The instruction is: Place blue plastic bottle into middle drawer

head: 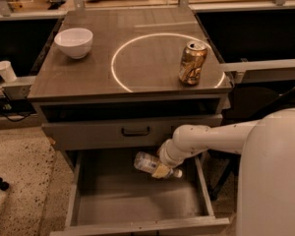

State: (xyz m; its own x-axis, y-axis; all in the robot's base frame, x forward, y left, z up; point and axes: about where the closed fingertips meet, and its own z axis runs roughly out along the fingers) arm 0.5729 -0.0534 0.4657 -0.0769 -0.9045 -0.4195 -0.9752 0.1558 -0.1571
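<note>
Camera view only. The small clear plastic bottle with white cap and pale-blue label [148, 163] is seen lying nearly level, cap end to the right. It hangs over the open grey metal middle drawer [132, 203], which is pulled out below the worktop's front edge. The bottle is off the drawer floor, over the drawer's back right part, below the front right corner of the worktop.

The two-finger gripper [162, 168] at the end of the white robot arm [211, 135] is clamped around the bottle's body, nearer the cap end. A finger is plainly visible across the front of the bottle.

A closed grey drawer front with black handle [135, 131] sits just above the open drawer. On the dark worktop [88, 75] a gold soda can [192, 63] stands upright near the front right corner. A white bowl [73, 42] sits near the back left corner.

Handling, as judged:
- The bottle is light, thin-walled and slightly squashable.
- Its surface is smooth and round, so slipping or rolling is likely.
- It is not fragile, so a short drop is tolerated.
- The best hold is across the labelled mid-body, square to the long axis, with moderate squeeze.
- Once released on the bare flat floor, rolling toward a side wall is expected.
</note>
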